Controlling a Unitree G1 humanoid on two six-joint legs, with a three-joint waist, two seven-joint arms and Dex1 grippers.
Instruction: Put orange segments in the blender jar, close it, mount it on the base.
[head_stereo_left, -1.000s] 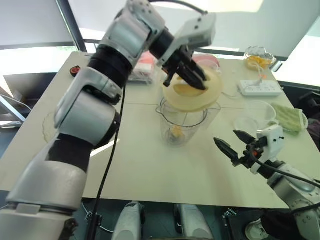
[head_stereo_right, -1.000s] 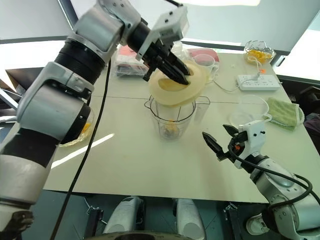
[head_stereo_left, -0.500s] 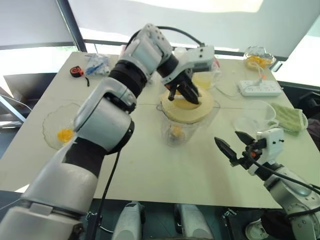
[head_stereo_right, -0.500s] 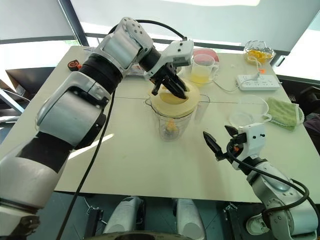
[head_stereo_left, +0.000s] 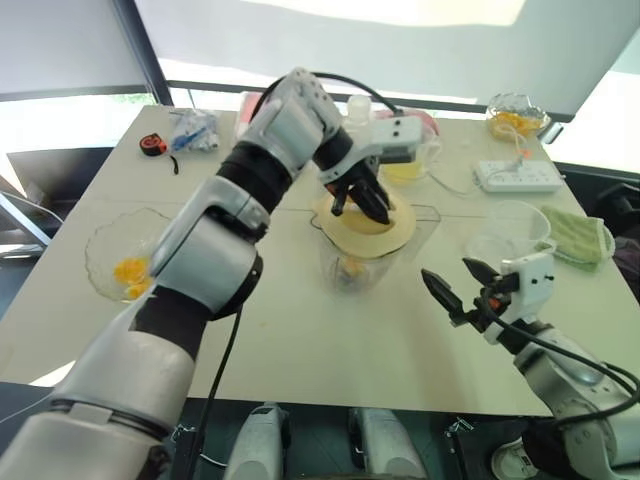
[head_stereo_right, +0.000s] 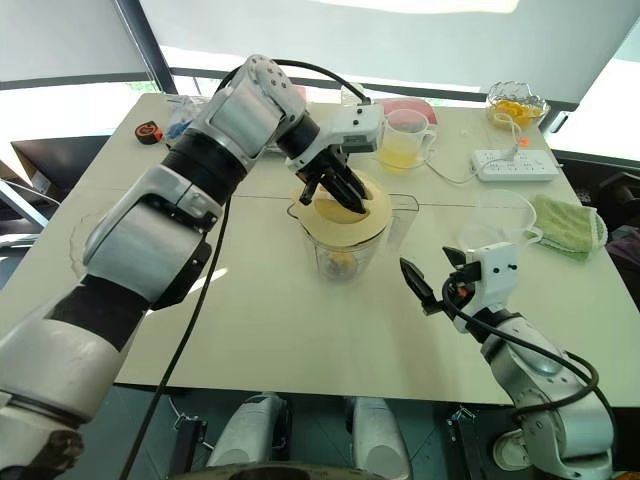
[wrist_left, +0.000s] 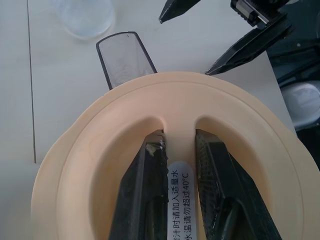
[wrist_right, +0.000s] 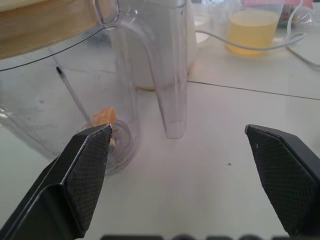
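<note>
The clear blender jar (head_stereo_left: 358, 262) stands mid-table, its handle (wrist_right: 170, 75) turned toward my right gripper. An orange segment (wrist_right: 102, 117) lies at its bottom. My left gripper (head_stereo_left: 365, 203) is shut on the centre ridge of the cream lid (wrist_left: 225, 115), one finger (wrist_left: 150, 200) on each side. The lid (head_stereo_left: 368, 222) lies slightly tilted at the jar's mouth; whether it is seated I cannot tell. My right gripper (head_stereo_left: 462, 290) hovers open and empty near the jar's right side. A white part of the base (wrist_right: 191, 50) shows behind the handle; my left arm hides the rest.
A glass bowl (head_stereo_left: 100, 262) with orange segments sits at the left edge, another (head_stereo_left: 518, 112) at the back right. A mug of yellow juice (head_stereo_right: 405, 140), a power strip (head_stereo_left: 520, 177), a clear cup (head_stereo_left: 500, 235) and a green cloth (head_stereo_left: 580, 232) occupy the right side.
My left gripper has brought the lid down from above the jar to its mouth. The right gripper has stayed about where it was, still open.
</note>
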